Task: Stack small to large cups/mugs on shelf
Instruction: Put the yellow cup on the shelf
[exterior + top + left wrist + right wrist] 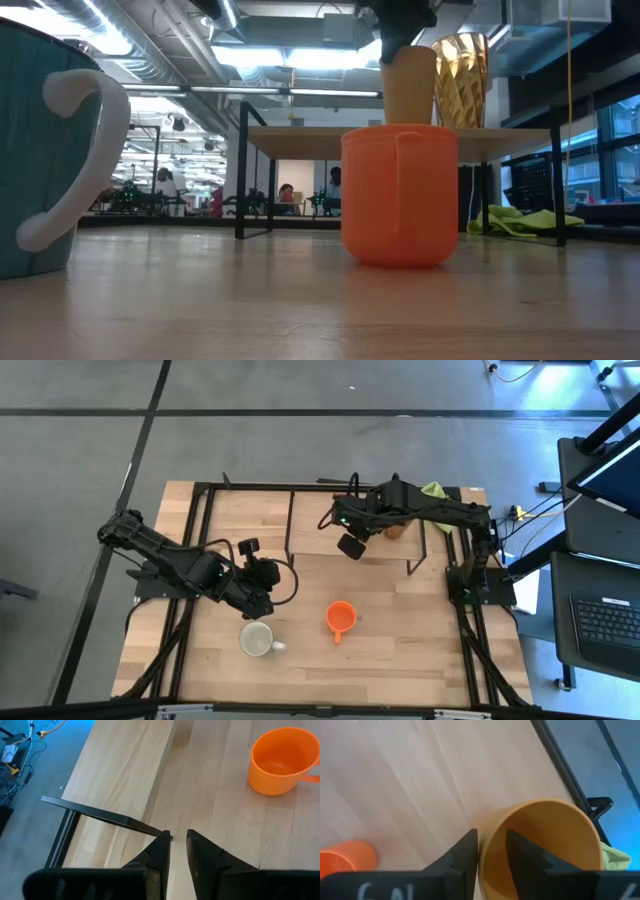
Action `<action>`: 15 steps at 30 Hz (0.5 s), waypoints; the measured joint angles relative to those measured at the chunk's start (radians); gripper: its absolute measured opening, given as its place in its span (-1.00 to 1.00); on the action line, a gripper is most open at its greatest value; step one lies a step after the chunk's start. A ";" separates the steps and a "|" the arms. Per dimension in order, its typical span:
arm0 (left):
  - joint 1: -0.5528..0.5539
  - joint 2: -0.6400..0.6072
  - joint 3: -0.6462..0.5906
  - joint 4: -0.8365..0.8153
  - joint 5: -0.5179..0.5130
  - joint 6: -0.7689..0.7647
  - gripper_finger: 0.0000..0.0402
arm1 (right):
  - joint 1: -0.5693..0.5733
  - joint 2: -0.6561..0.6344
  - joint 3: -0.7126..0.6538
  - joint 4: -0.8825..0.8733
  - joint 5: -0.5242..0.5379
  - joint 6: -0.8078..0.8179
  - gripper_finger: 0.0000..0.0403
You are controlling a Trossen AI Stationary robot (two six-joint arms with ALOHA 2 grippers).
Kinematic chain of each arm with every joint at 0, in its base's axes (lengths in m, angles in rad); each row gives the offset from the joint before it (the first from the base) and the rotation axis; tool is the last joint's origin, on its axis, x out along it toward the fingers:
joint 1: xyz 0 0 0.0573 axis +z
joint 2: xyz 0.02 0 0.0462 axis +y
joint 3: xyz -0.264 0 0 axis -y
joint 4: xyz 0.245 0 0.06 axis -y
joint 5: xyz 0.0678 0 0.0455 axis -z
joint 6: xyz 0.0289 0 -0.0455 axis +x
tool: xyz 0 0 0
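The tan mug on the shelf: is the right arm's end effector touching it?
Touching. The right wrist view shows the right end effector pinching the tan mug by its rim, one finger inside and one outside.

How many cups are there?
4. The orange cup and the white mug stand on the table. The tan-yellow mug, gripped at its rim by the right gripper, and the amber tumbler are on the shelf.

Bright ceiling strips (300,55) glare overhead; the table (400,650) is evenly lit with soft shadows. The near white mug (50,150) is blurred, wrist views slightly soft.
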 joint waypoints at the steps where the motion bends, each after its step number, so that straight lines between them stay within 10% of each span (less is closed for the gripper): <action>1: 0.000 0.000 0.000 0.000 0.000 0.000 -0.71 | -0.002 0.000 -0.002 -0.001 0.000 0.000 -0.49; 15: 0.000 0.000 0.000 0.000 0.000 -0.001 -0.71 | -0.031 0.000 -0.002 0.001 0.048 -0.022 -0.49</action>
